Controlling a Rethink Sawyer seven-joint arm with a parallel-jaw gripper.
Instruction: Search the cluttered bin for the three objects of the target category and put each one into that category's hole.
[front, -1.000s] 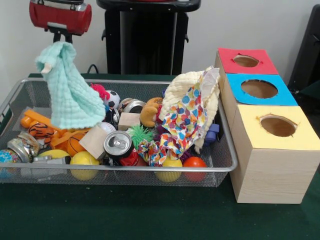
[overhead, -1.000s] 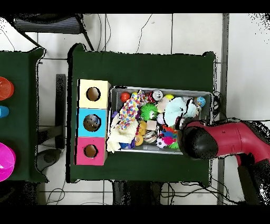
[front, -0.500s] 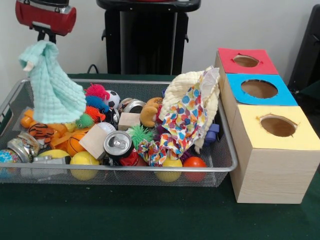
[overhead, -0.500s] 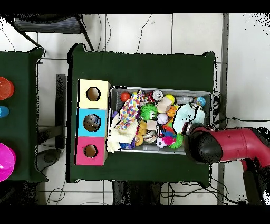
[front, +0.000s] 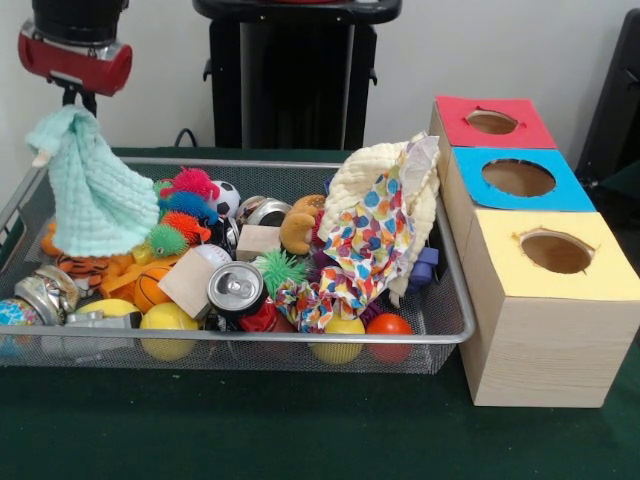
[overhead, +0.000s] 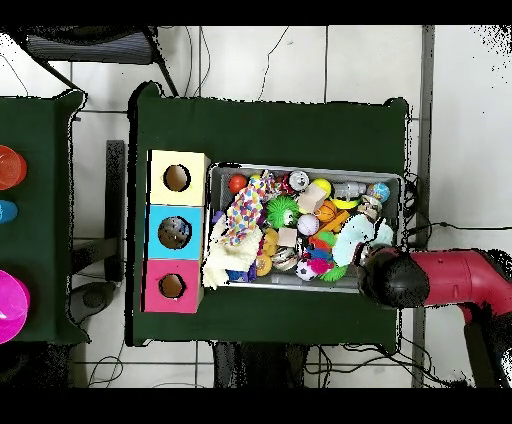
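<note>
Wire mesh bin, the landmark for all that follows: rectangular, silver, shallow, heaped with mixed toys and cans. Row of three wooden boxes beside the bin's end wall, each with a round hole in a coloured top: yellow box, blue box, red box. Red and black arm, its end hanging above the bin's corner farthest from the boxes. Mint green cloth, soft waffle-weave fabric, suspended directly beneath the gripper and draping down so that its lower hem rests among the toys at that corner; its long axis runs roughly vertical. The gripper's fingers show between the arm and the cloth's bunched top, clamped on the fabric. Judged: carrying the cloth to a hole means a traverse across the whole bin toward the boxes. Cream cloth with a multicoloured dotted cloth, limp, draped over the bin's box-side end. Drink can, metal, standing tilted near the bin's front wall. Spiky rubber balls, red, blue and orange, just beside the mint cloth.
</note>
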